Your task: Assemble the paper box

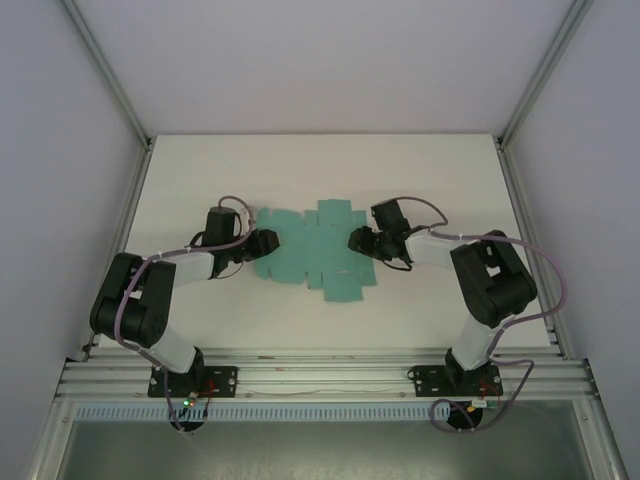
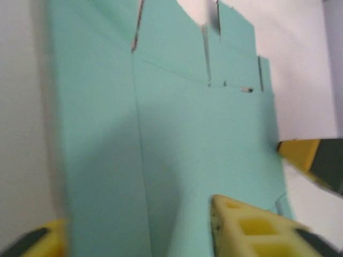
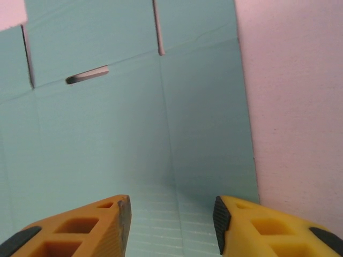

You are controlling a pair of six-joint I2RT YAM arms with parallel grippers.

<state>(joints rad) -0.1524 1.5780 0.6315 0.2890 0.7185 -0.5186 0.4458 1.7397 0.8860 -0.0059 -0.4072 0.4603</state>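
We find the paper box (image 1: 310,255) flat at the centre of the table (image 1: 420,170), left gripper (image 1: 266,244) and right gripper (image 1: 354,240) fingers apart over opposite ends; we advise gripping squarely beside creases.

**Soft, Even Light; Left Wrist View Blurred**

The overhead view was bright and evenly lit. The white table (image 1: 330,160) looked washed pale, with only faint shadows beneath the black arms (image 1: 140,300).

In the left wrist view the flat teal-green card sheet (image 2: 187,150) was smeared, with dim shadow across its lower left. The yellow fingers (image 2: 252,230) of the left end effector (image 2: 134,219) were out of focus.

The right wrist view was sharper and showed the card's fine ribbing.
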